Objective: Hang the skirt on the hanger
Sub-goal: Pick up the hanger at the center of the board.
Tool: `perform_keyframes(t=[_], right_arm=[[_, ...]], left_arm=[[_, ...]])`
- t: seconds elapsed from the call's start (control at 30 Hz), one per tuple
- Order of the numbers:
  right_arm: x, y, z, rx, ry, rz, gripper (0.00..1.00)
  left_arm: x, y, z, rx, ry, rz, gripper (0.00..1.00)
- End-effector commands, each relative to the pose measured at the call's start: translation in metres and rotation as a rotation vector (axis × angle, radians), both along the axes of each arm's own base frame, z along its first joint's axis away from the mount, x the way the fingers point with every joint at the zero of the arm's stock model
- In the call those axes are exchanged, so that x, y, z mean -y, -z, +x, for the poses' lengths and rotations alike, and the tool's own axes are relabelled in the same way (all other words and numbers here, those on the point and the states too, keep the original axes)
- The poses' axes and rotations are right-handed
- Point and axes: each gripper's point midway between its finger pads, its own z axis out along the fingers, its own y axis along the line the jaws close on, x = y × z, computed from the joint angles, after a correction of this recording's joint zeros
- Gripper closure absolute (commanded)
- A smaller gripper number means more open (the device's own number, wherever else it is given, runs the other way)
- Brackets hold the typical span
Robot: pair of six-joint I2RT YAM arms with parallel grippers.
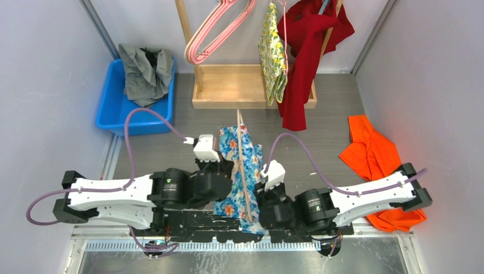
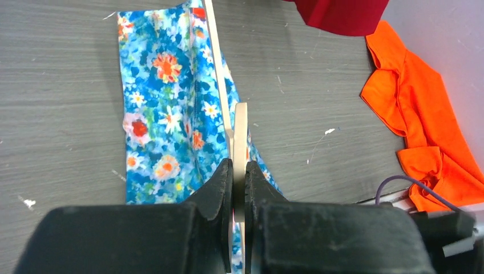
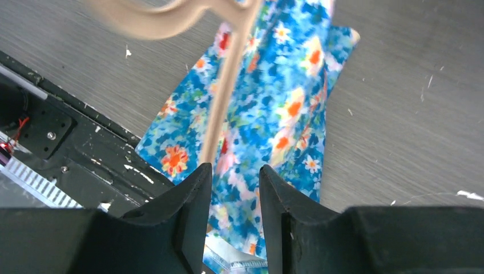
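**Skirt** (image 1: 231, 147): blue floral cloth, draped over the hanger. It hangs lengthwise above the grey worktop (image 1: 331, 114) between the two arms, its near end over the black base plate.

**Hanger** (image 1: 242, 148): pale wood, running along the skirt's middle, with cloth falling to either side.

**Left claw** (image 2: 238, 168): closed tight on a flat wooden part of the hanger, with skirt cloth just beneath.

**Right claw** (image 3: 235, 171): partly open with nothing between the fingers. It hangs above the skirt's near end, and the hanger bar passes just off its left finger.

**Orange garment** (image 1: 374, 154): crumpled on the worktop, right side.

**Blue bin** (image 1: 111, 105): far left, holding grey clothes (image 1: 145, 71).

**Wooden rack** (image 1: 228, 85): at the back, carrying pink hangers (image 1: 214, 28), a yellow floral garment (image 1: 273, 54) and a red garment (image 1: 302, 51).
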Motion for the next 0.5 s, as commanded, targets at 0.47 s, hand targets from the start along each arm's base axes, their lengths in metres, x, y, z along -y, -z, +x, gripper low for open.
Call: perform_keyframes(t=[0.47], right_arm=[[0.002, -0.012, 0.001, 0.216, 0.265, 0.195, 0.45]], left_arm=[[0.036, -0.059, 0.024, 0.000, 0.028, -0.111, 1.00]])
